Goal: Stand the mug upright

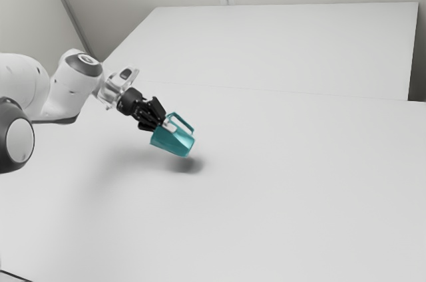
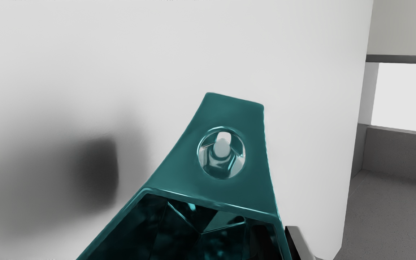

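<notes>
"What had the jaws got?"
"The wall of the teal mug, pinched between them. It hung tilted above the surface."
"How would it handle?"
"Stiff, light, slippery, I judged; that wall suited the hold."

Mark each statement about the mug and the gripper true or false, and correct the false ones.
1. The mug stands upright on the table. False: it is tilted and raised above it, apart from its shadow.
2. The mug is teal. True.
3. The gripper's jaws are clear of the mug. False: they hold it.
4. The mug's open mouth faces the gripper. True.
5. In the exterior view, the handle hangs below the mug's body. False: it is on the upper side.
</notes>
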Robot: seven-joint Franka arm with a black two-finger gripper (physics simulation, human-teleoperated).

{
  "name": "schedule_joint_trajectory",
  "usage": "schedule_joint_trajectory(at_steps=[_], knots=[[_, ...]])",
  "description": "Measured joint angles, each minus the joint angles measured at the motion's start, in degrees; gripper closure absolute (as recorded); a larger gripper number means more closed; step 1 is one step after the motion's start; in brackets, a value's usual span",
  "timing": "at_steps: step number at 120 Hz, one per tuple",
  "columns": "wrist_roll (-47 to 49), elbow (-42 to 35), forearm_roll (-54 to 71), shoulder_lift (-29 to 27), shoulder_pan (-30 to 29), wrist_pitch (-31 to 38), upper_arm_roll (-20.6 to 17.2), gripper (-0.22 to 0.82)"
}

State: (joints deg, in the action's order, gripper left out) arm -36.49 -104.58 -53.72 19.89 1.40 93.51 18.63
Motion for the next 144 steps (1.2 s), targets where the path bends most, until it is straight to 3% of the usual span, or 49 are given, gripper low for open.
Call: schedule_joint_trajectory(at_steps=[64,93,144], knots=[[7.4,0.4,22.5,-5.5,2.3,12.4,-4.6,0.77],[11.9,4.2,33.4,-2.8,3.8,16.6,-6.4,0.77],[18.0,10.2,44.8,3.5,8.1,18.8,-6.6,0.77]])
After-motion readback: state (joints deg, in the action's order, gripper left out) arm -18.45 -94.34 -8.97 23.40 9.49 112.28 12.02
